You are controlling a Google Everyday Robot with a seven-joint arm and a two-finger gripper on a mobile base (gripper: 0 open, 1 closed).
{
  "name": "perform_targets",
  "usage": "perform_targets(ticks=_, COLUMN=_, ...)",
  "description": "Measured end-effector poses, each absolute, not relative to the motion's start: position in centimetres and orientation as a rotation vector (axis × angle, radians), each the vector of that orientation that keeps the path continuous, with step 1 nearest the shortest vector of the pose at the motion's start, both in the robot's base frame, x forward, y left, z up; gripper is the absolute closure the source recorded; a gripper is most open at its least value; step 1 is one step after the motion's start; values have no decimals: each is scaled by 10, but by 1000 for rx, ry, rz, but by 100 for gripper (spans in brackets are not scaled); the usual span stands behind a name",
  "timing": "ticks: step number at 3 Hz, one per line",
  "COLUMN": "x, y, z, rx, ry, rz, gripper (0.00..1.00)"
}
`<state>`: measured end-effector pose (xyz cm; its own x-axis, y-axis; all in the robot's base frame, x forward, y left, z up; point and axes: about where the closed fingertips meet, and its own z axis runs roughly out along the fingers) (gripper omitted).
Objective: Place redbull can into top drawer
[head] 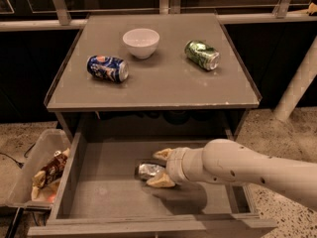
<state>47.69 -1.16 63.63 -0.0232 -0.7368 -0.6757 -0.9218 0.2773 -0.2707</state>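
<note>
Evidently the placing step: low in the frame's centre, the tool has let go of the redbull can inside the top drawer; next it should withdraw.

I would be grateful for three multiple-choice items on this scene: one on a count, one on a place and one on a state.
1. How many cans lie on the grey tabletop?
A) one B) two C) three
2. Where is the slim shiny silver can?
A) at the tabletop's left edge B) at the tabletop's right edge C) in the open wide grey drawer
3. The gripper is:
A) open by the silver can, inside the drawer B) open, above the tabletop C) open, outside the drawer

Key:
1 B: only the dark blue can and the green can lie there.
2 C: it sits low between the drawer's walls.
3 A: its fingers have let go of the can.
</note>
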Motion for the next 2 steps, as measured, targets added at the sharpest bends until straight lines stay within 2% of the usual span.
perform_targets(ticks=1, x=477, y=-12, z=636, rx=-1505, ry=1802, rz=314, gripper=0)
perform_targets(ticks=2, x=477, y=-12, z=636, rx=-1505, ry=1802, rz=314, gripper=0)
